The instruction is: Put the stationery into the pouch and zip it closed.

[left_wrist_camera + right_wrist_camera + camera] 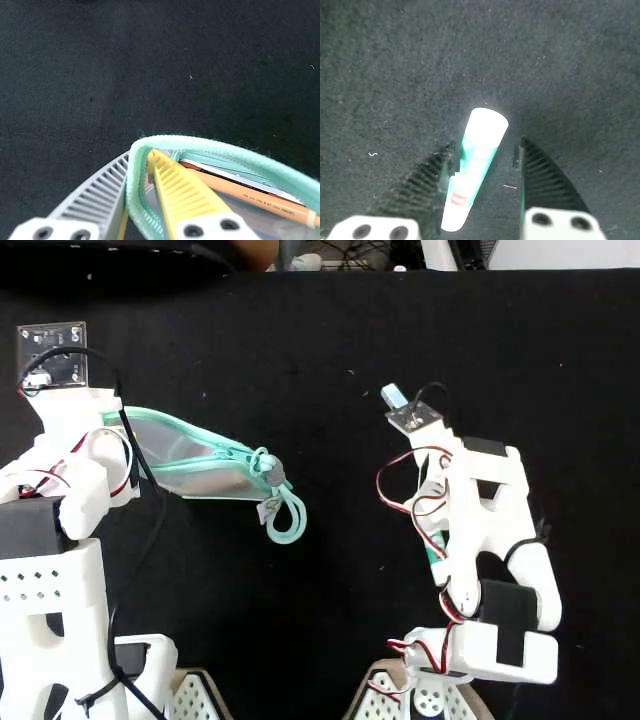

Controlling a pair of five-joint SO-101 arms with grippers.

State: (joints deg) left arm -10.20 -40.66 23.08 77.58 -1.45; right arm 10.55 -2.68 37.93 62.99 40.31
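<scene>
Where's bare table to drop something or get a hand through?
Free: mid table, between the zipper loop and the right arm; the far strip beyond pouch and right tool. Crowded: around the pouch at the left tool, and the near edge by the arm bases.

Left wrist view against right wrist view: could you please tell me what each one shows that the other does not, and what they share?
Left wrist view: the left gripper, with one yellow and one grey finger, is shut on the rim of the mint-green zippered fabric pouch. An orange pencil lies inside the pouch.
Right wrist view: the right gripper, black-fingered and open, sits around a white-and-green plastic tube.
Shared: the black cloth-covered table beneath each gripper.
</scene>
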